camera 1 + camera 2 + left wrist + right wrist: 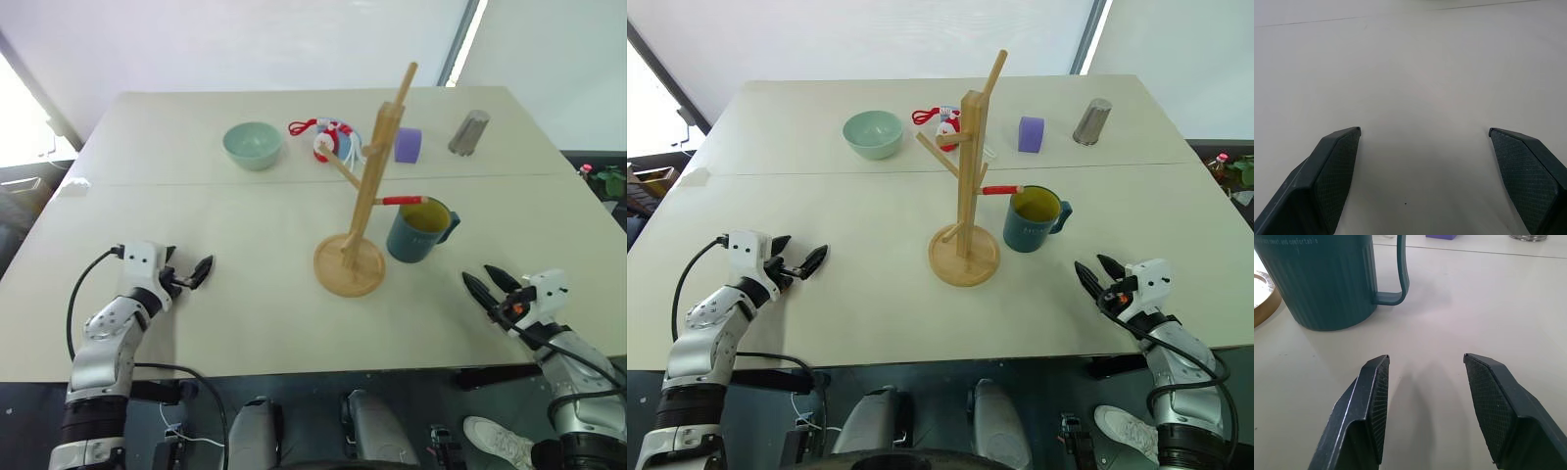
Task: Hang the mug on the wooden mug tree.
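Observation:
The dark teal mug (419, 233) with a yellow-green inside stands upright on the table, just right of the wooden mug tree (367, 186), with its handle turned to the right. The tree's red-tipped peg (402, 200) reaches over the mug's rim. My right gripper (480, 277) hovers low near the table's front right, open and empty, a short way in front of the mug (1327, 279), apart from it. My left gripper (188, 269) is at the front left, open, with only bare table between its fingers (1337, 166).
At the back of the table are a pale green bowl (252, 144), a red and white toy (323, 137), a small purple block (408, 144) and a metal tumbler (469, 132). The tree's round base (350, 264) sits mid-table. The table's front edge (294, 367) runs nearer to me than both grippers.

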Motion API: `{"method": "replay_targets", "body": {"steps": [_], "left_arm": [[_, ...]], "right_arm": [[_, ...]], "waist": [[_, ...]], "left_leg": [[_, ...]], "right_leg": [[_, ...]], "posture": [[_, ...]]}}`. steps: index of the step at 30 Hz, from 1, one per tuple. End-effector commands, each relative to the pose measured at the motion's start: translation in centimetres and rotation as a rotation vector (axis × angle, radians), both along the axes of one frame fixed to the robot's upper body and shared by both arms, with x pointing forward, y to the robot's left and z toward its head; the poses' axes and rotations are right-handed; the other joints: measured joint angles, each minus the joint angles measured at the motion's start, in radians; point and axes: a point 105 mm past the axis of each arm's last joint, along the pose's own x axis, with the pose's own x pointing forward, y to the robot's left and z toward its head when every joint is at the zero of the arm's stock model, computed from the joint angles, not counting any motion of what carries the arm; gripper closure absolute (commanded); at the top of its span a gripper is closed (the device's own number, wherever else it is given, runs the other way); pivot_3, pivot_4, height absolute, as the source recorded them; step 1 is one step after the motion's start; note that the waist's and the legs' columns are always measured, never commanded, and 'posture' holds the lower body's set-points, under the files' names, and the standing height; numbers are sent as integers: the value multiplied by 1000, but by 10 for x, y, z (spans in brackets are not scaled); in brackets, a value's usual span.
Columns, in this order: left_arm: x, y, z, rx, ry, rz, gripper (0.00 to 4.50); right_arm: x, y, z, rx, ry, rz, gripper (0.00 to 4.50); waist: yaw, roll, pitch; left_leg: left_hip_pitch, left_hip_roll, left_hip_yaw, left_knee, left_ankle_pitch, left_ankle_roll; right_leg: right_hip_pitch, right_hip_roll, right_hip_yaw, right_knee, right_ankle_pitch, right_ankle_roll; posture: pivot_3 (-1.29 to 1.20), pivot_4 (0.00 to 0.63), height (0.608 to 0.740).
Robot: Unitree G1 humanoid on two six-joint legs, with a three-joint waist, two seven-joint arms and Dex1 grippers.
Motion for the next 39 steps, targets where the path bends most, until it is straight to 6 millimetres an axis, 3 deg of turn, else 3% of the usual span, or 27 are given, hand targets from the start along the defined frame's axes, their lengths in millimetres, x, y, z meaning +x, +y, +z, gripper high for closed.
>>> {"method": "replay_targets", "body": {"steps": [1,14,20,31,39], "left_arm": [[1,0,15,12,-54,-3,0],[1,-5,16,-2,-65,-37,0],[-8,-24,23,-22,-105,-164,0],[-65,-103,32,-9,-73,-740,0],[-72,-140,48,-66,-103,-887,0]], "right_arm": [[3,5,14,-17,-54,12,2026],[6,8,18,-21,-60,-3,2026],[7,8,18,-16,-54,0,2026],[11,6,34,3,-140,-41,2026],[37,16,44,3,-189,-35,2026]], "waist": [[0,0,0],[0,0,0],[0,0,0],[0,1,0],[-2,1,0]], "left_leg": [[0,0,0,0,0,0],[0,0,0,0,0,0],[0,0,0,0,0,0],[-1,0,0,0,0,0],[-1,-1,1,0,0,0]], "right_leg": [[0,0,0,0,0,0],[0,0,0,0,0,0],[0,-1,0,0,0,0],[-1,-6,1,0,0,-1],[-1,-3,0,-1,0,0]], "posture": [[0,150,740],[0,150,740],[0,150,740],[0,150,740],[0,150,740]]}}
